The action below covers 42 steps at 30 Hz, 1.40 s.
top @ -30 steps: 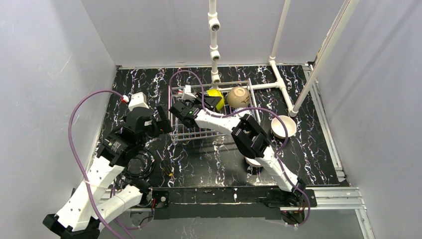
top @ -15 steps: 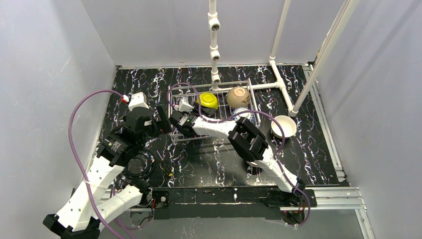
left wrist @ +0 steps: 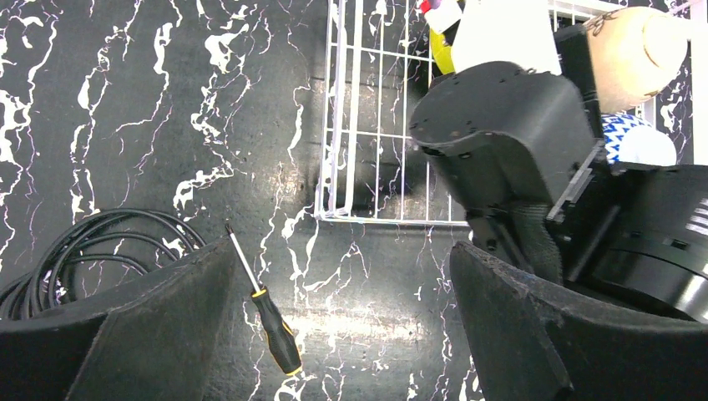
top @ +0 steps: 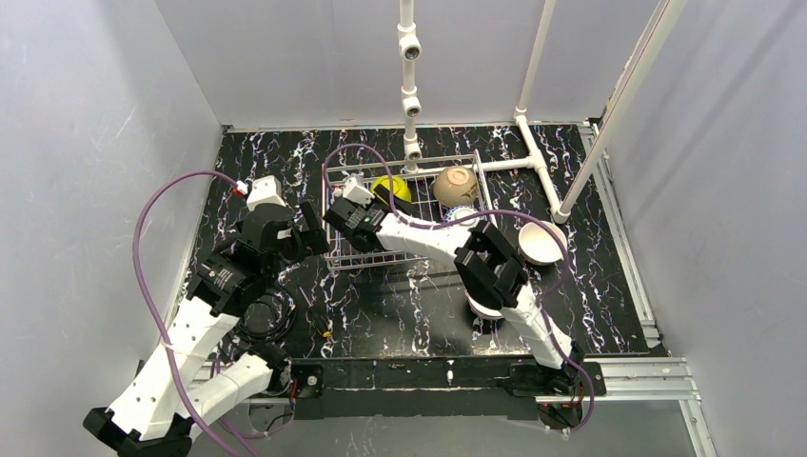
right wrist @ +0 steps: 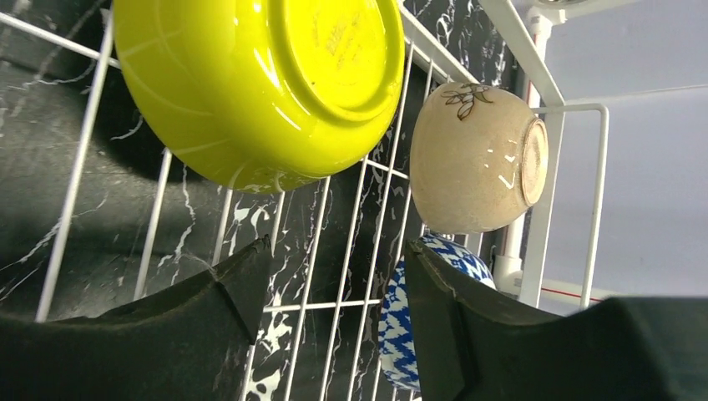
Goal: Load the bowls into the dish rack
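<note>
The black marbled table (top: 381,309) carries the dish rack (left wrist: 376,142) at upper centre, with the white pipe frame (top: 409,95) rising behind it. The right arm lies across the rack. Its right gripper (right wrist: 334,267) has the fingers apart and holds nothing, just below the yellow-green bowl (right wrist: 250,83).

That bowl leans on edge against the wires, foot ring showing. The tan bowl (right wrist: 472,159) and blue-and-white bowl (left wrist: 626,134) sit to its right, also in the rack. A white bowl (top: 541,243) waits on the table right of the rack. Another pale bowl (top: 483,309) is half hidden under the right arm.

The likeliest trouble is a finger or the wrist clipping the leaning yellow-green bowl on the way out and tipping it. The left gripper (left wrist: 342,267), fingers apart and empty, hangs close to the right wrist at the rack's near-left corner, so the arms could knock together. A cable coil (left wrist: 75,251) and a screwdriver (left wrist: 267,309) lie beneath it.
</note>
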### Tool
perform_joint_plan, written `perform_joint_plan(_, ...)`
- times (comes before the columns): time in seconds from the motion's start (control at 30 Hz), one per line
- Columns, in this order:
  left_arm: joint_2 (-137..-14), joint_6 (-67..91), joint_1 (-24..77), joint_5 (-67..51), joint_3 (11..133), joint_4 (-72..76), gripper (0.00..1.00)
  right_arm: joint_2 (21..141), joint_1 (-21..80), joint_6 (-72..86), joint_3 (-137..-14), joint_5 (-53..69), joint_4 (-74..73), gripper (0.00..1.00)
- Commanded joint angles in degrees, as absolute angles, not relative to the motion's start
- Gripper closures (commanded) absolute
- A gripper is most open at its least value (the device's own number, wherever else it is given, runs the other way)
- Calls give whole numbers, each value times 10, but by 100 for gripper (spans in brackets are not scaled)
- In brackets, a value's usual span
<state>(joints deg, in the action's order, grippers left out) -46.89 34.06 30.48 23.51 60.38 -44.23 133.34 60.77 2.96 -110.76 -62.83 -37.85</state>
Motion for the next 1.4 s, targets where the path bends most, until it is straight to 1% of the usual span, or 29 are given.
perform_joint_plan(0.0, -466, 338, 301, 243, 610, -452, 2, 1261, 607, 67, -1107, -572, -393, 32)
perform_joint_plan(0.2, -456, 340, 301, 246, 611, -449, 2, 1202, 586, 90, -1096, -435, -349, 28)
perform_joint_plan(0.3, -449, 340, 301, 250, 609, -449, 2, 1205, 569, 121, -1103, -373, -328, 26)
perform_joint_plan(0.33, -447, 339, 302, 251, 608, -450, 2, 1212, 562, 132, -1112, -359, -324, 23)
perform_joint_plan(0.4, -444, 339, 302, 251, 608, -453, 2, 1228, 554, 152, -1130, -355, -311, 15)
perform_joint_plan(0.47, -444, 339, 301, 251, 609, -457, 2, 1251, 548, 163, -1147, -360, -292, 9)
perform_joint_plan(0.53, -441, 339, 301, 250, 608, -459, 2, 1275, 543, 169, -1168, -373, -280, 5)
perform_joint_plan(0.63, -441, 338, 301, 251, 607, -462, 2, 1313, 539, 171, -1201, -404, -273, 3)
perform_joint_plan(0.77, -444, 337, 301, 250, 608, -463, 2, 1340, 535, 171, -1208, -464, -262, 2)
perform_joint_plan(0.97, -452, 336, 302, 251, 609, -461, 2, 1330, 530, 179, -1174, -520, -253, 3)
perform_joint_plan(1.37, -465, 338, 301, 242, 607, -451, 2, 1276, 519, 220, -1089, -567, -297, 12)
